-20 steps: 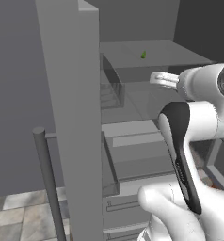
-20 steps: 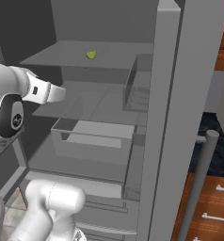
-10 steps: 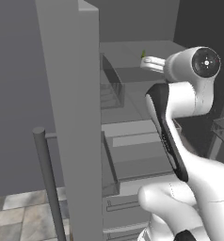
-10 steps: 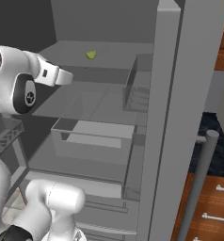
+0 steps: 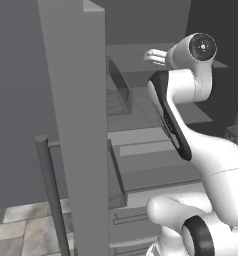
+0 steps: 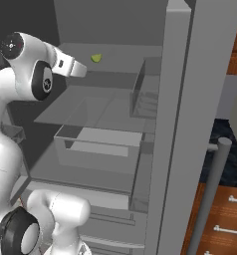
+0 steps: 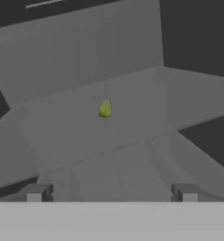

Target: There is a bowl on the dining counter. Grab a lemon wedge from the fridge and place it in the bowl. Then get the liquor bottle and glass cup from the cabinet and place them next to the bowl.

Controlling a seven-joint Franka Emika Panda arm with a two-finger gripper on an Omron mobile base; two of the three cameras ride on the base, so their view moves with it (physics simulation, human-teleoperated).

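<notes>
While the fridge (image 6: 190, 99) stood with its door open, the arm reached in at the height of the upper shelf (image 6: 120, 52). At the left of the right base view, the claw (image 6: 79, 69) sat at the end of the white wrist, pointing toward the back of that shelf. Its two fingertips (image 7: 36, 193) stood wide apart in the hand view, with nothing between them. To the right of the claw, the lemon wedge (image 6: 96, 58) lay on the shelf, near but apart from the fingers, roughly midway between the shelf's front edge and the rear wall. In the hand view the wedge (image 7: 105, 108) showed as a small yellow-green sliver ahead of the open claw, close to the centre line between the tips. Below the shelf, a clear drawer (image 6: 98, 144) sat pulled partly forward. Further right, a door bin (image 6: 143, 94) hung on the inner side, and a grey bar handle (image 6: 210, 194) rose at the far right edge beside brown wooden drawers (image 6: 225, 219).
</notes>
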